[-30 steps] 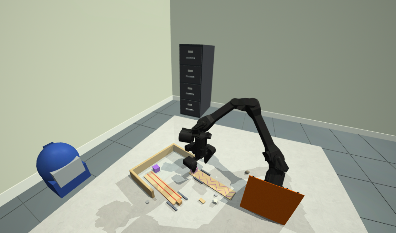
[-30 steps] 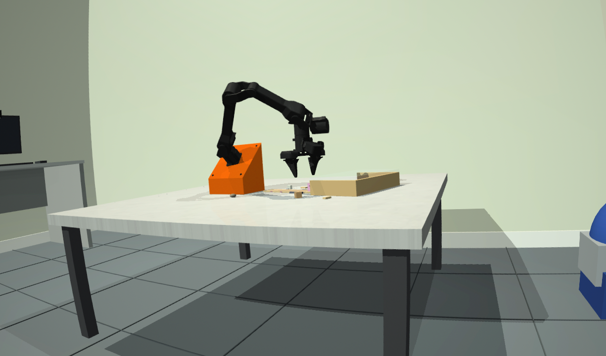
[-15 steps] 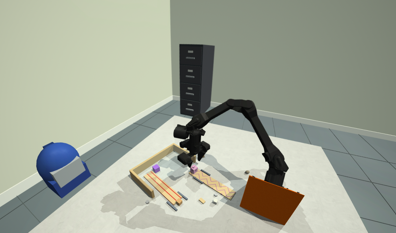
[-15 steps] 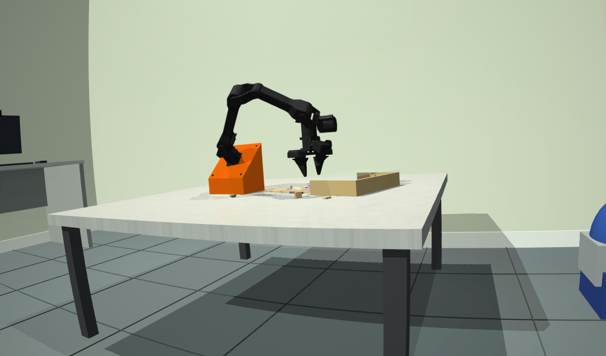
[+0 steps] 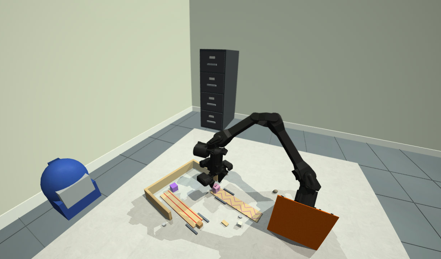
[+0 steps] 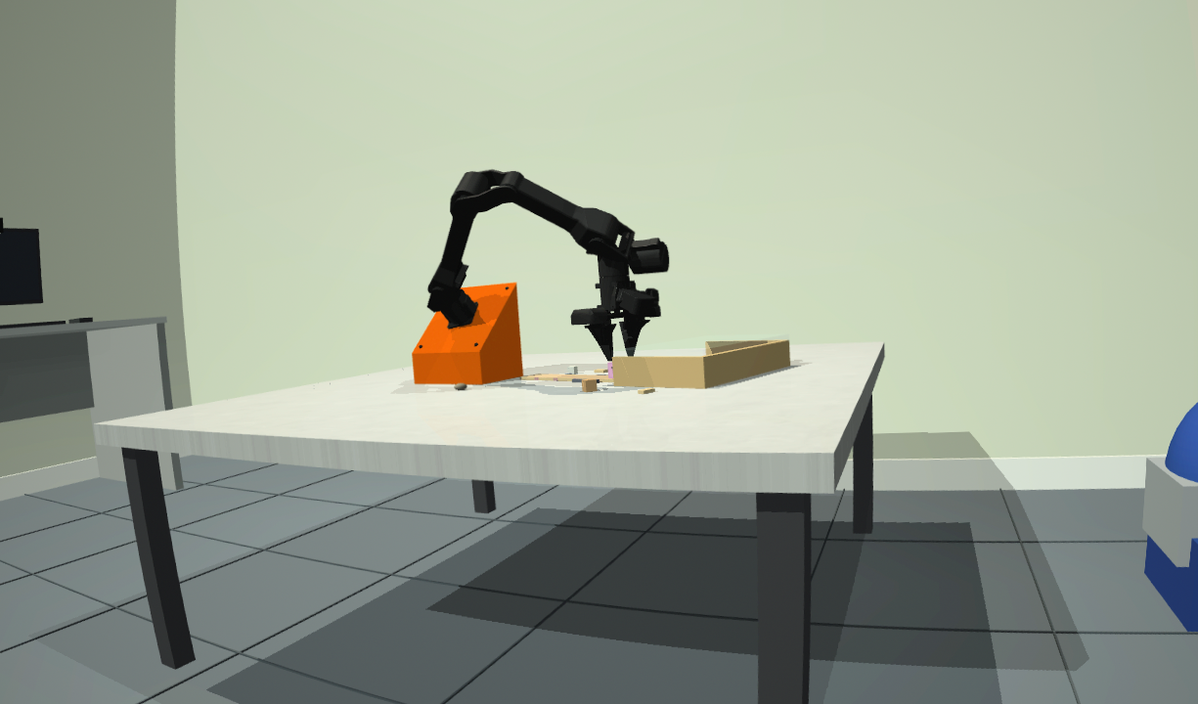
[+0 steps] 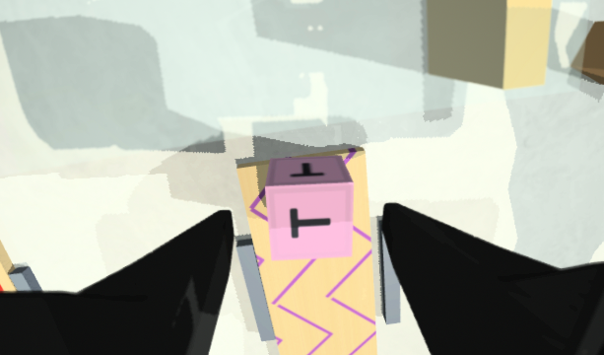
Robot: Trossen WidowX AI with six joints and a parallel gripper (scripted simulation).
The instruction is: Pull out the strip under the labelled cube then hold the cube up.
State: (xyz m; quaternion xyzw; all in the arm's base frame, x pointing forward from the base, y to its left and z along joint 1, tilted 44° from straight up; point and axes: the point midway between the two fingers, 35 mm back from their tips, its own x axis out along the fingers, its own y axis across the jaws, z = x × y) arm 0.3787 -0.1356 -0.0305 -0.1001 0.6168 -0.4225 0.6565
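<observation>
Above the pale stone-look bench [image 5: 118, 206] [image 6: 498, 428], my black arm [image 5: 287, 143] [image 6: 546, 200] arches forward and bends down, my black end effector [image 5: 217, 185] [image 6: 620, 357] [image 7: 307, 219] pointing downward, partly open and holding nothing; the pink T-labelled cube [image 5: 216, 188] [image 6: 610, 369] [image 7: 309, 222] rests on the purple-zigzag wooden strip [image 5: 236, 203] [image 7: 326, 311].

Pale tabletop [image 5: 328, 173] [image 6: 498, 428]; purple cube [image 5: 174, 187], red-striped strip [image 5: 183, 208] on it.
</observation>
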